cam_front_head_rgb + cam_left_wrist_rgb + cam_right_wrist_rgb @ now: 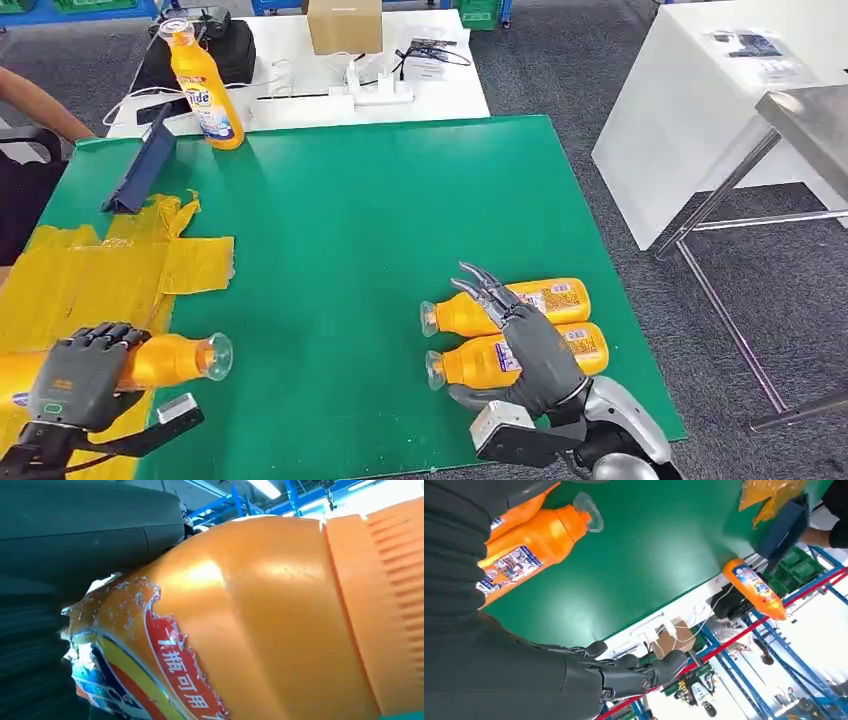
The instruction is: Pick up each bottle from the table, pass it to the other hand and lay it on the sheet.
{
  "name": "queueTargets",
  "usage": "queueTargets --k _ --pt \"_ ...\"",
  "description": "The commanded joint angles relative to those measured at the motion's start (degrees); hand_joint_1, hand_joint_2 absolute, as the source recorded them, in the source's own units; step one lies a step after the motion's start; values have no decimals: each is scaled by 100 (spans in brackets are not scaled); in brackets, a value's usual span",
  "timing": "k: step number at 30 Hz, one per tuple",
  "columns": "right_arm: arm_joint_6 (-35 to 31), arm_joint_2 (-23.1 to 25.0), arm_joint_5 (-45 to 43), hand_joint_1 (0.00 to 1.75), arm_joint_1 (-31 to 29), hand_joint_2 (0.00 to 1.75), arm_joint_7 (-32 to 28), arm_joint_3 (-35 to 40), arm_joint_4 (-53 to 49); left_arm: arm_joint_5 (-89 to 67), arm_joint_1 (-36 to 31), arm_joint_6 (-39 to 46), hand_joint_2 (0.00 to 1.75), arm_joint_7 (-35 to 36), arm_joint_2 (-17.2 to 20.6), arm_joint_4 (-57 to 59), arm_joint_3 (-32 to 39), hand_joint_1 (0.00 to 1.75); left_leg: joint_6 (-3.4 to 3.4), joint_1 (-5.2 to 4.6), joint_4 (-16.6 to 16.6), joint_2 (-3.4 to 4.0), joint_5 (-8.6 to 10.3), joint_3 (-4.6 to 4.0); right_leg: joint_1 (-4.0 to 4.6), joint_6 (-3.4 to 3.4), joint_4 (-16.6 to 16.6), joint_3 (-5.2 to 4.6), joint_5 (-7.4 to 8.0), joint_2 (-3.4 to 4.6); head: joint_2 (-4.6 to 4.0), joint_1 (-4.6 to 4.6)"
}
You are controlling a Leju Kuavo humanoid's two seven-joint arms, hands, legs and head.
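Head view: the left hand (80, 375) grips an orange bottle (170, 360) lying over the yellow sheet (100, 270), cap toward the green table (380, 220). The right hand (525, 345) hovers with fingers spread over two lying bottles (520, 300). An upright bottle (205, 90) stands at the far edge.

Left wrist view: the held bottle's torn label (175, 665) shows.

Right wrist view: the right hand's fingers (644, 672) are spread, holding nothing.

We see grey carpet floor (560, 60), a white table (450, 95) beyond the green one, and a steel table (815, 120).
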Motion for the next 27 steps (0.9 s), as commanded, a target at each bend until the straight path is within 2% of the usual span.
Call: queueTargets --k 1,2,3,6,11,12,14,18,24,27 --pt "26 -283 235 0 -199 175 -83 207 234 93 -554 -165 175 -37 117 971 -548 175 -1 2 -1 1 -11 32 6 -14 -6 38 -12 -8 0 0" --pt "83 -369 283 0 -269 175 -35 271 316 72 -631 -201 175 -46 241 1121 -697 175 0 -2 -6 -3 -3 23 0 -9 -6 27 -6 -10 0 0" --pt "250 -529 283 0 -386 175 84 378 433 -15 -725 -160 175 1 374 1309 -833 0 0 -2 -7 -3 0 16 0 -8 -6 18 -3 -8 0 0" --pt "357 -816 279 0 -490 175 188 430 653 236 -857 -62 175 -65 350 1608 -817 0 0 -1 -7 3 -1 22 2 -9 -8 27 -1 -2 0 0" --pt "606 -1144 281 0 -433 175 656 152 1026 727 -892 98 175 -368 360 1378 -719 0 3 0 -4 -3 -3 24 3 -8 -9 33 -4 -9 0 -2" --pt "579 -1135 273 0 -391 175 646 7 1168 848 -871 28 175 -416 394 1243 -700 0 3 1 -4 -4 1 13 4 -5 -9 22 1 -8 0 -2" --pt "536 -1094 301 0 -330 175 619 -147 1254 1009 -833 -50 175 -467 411 1108 -643 0 3 8 6 -2 -17 44 13 -16 -9 62 -15 -13 0 0" --pt "555 -1009 536 0 -335 175 719 -227 1321 1154 -776 -117 175 -508 436 968 -526 0 5 6 10 10 -21 47 15 -17 -9 116 -16 -3 0 0" --pt "511 -857 622 0 -360 175 774 -288 1398 1262 -719 -143 175 -557 481 950 -444 0 5 3 3 8 -5 27 11 -10 -8 91 -2 -1 0 0" --pt "526 -843 697 0 -389 175 814 -323 1488 1445 -719 -165 175 -635 382 930 -332 0 5 5 4 13 -10 34 13 -12 -9 98 -5 3 0 -2"
